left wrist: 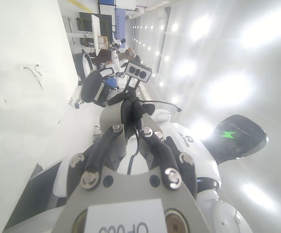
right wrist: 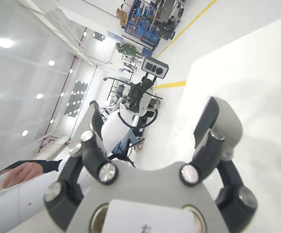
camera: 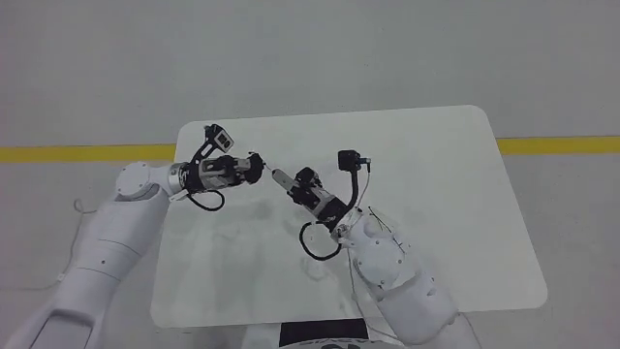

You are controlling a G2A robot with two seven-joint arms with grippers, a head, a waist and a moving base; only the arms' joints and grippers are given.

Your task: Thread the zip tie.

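Left gripper (left wrist: 130, 116) is closed tight; it pinches a thin zip tie. Right gripper (right wrist: 152, 105) faces it closely above the table (camera: 436, 155), spread wide and empty. Thin dark zip ties (left wrist: 35, 72) lie loose on the table beside the right arm. No threaded loop is evident; threading appears outstanding.

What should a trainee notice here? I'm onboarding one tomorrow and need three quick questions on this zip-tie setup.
1. True or false: the right gripper is shut.
2. Which gripper pinches the thin dark zip tie? A. left gripper B. right gripper C. neither
3. Fill in: the loose ties beside the right arm lie on the ____.

Key: 1 false, its fingers are spread wide; 2 A; 3 table.
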